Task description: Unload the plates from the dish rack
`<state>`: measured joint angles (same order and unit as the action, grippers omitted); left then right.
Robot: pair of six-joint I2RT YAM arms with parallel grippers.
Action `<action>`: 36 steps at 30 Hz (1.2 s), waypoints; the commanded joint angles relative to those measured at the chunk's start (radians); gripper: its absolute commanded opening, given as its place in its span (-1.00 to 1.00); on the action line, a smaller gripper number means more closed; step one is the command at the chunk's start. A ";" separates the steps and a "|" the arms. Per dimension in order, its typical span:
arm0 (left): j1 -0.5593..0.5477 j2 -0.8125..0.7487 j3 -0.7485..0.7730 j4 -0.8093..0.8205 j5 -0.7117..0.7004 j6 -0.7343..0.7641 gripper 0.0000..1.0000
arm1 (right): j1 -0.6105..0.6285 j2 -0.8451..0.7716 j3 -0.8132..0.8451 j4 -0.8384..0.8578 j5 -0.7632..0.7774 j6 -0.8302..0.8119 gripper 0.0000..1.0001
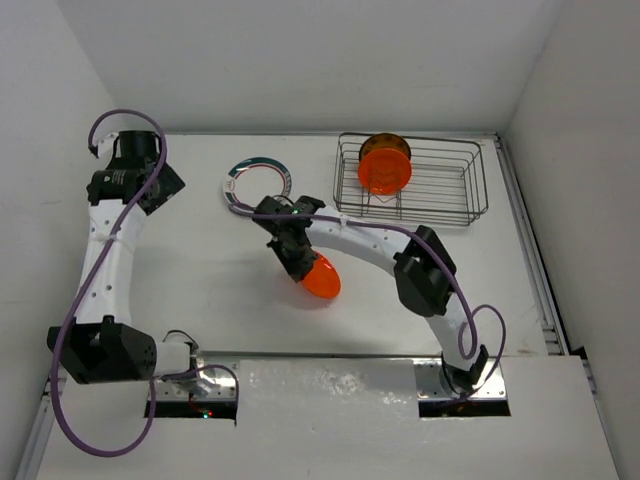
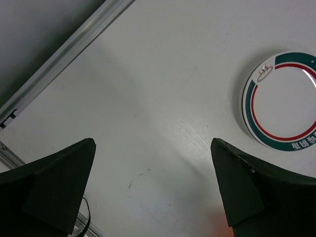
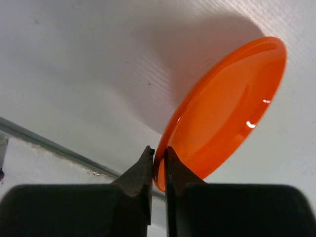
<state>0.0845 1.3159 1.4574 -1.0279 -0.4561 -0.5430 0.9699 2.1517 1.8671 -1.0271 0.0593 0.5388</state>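
Observation:
My right gripper [image 1: 300, 268] is shut on the rim of a bright orange plate [image 1: 322, 276], holding it tilted just above the table's middle. The right wrist view has the same orange plate [image 3: 227, 108] pinched between my right gripper [image 3: 159, 160] fingers. The wire dish rack [image 1: 465, 185] stands at the back right, with an orange plate [image 1: 385, 166] upright in its left end. A white plate with a teal rim [image 1: 258, 184] lies flat on the table left of the rack. My left gripper [image 1: 160, 195] hovers open at the far left, and that teal-rimmed plate [image 2: 281, 101] shows in its wrist view.
White walls close the table on the left, back and right. A metal rail [image 2: 64, 52] runs along the table's left edge. Purple cables [image 1: 75, 320] loop along both arms.

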 commanded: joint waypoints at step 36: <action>-0.052 -0.098 -0.243 0.126 0.310 0.190 1.00 | -0.792 -0.173 -0.264 0.829 0.169 1.104 0.42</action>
<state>0.0452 1.2285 1.2106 -0.9535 -0.1658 -0.3706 0.1791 1.9583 1.5715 -0.3107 0.1856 1.5608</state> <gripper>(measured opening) 0.999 0.723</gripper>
